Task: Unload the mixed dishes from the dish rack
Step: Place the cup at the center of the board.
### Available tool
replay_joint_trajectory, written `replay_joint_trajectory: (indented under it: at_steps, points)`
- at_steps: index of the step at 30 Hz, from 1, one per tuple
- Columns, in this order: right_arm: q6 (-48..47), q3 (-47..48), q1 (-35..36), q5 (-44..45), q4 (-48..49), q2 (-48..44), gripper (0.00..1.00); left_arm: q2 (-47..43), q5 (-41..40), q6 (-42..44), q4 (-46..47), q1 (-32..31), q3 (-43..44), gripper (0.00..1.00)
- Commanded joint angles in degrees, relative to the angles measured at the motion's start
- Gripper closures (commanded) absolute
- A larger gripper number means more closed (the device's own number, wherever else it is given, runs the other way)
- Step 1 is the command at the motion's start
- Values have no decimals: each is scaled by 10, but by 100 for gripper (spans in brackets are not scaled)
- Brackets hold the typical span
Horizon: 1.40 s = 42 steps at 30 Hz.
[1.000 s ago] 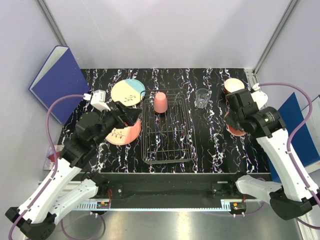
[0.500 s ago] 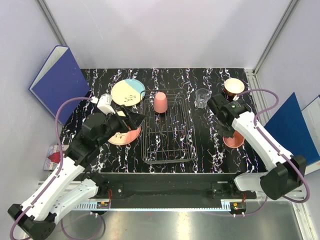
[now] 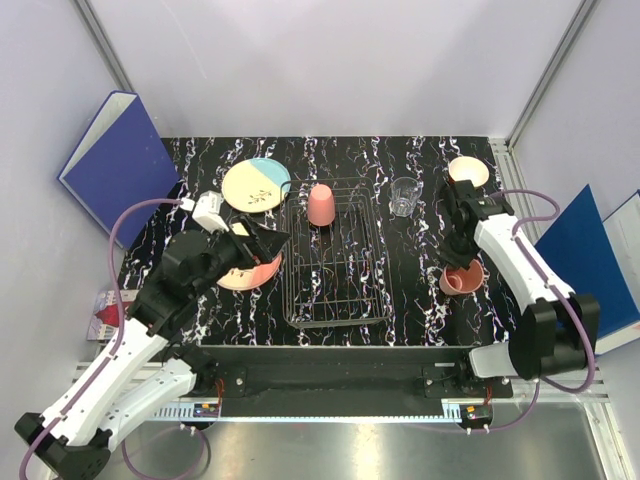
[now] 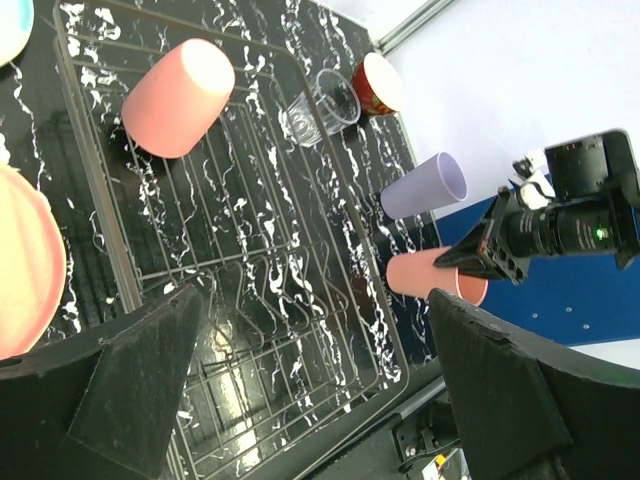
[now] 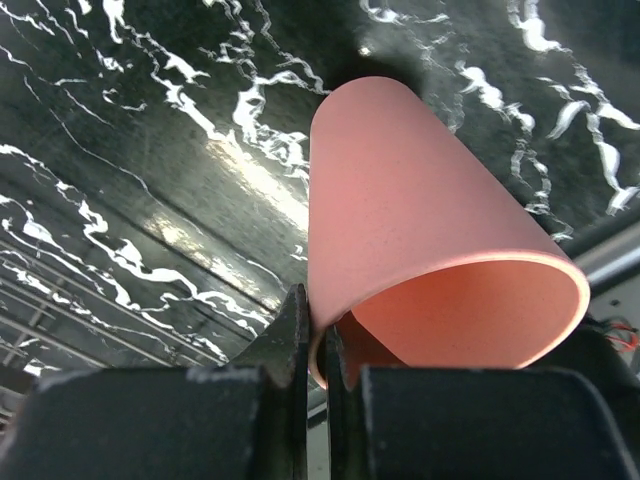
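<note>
Glass beside rack — red bowl, lavender cup near held pink cup.

Your left arm reaches forward and inward from its base, with the wrist turned right. The left gripper has its jaws spread wide. Your right arm stretches forward, its wrist bent back toward the near edge. On the right gripper the fingers are pressed together, pinching a cup by its rim.
</note>
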Motion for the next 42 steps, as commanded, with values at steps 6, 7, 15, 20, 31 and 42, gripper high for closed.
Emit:
replay_joint_trajectory:
  at_steps: [6, 7, 15, 20, 31, 42]
  points:
    - [-46, 4, -42, -56, 84, 83, 100, 12, 12, 1, 15, 0, -5, 1]
    - [-50, 7, -46, -57, 87, 86, 100, 14, 11, 2, 15, 0, -4, 1]
    - [-72, 26, -67, -55, 93, 112, 95, 41, 9, 4, 17, 0, 2, 1]
    - [-75, 25, -66, -48, 88, 71, 86, 55, 24, 12, 20, 0, 8, 1]
    - [-82, 78, -66, -42, 39, -36, 68, 69, 33, 17, 28, -2, 14, 1]
    - [-100, 70, -60, -234, 202, -212, 9, 124, -39, 135, 5, -2, 85, 1]
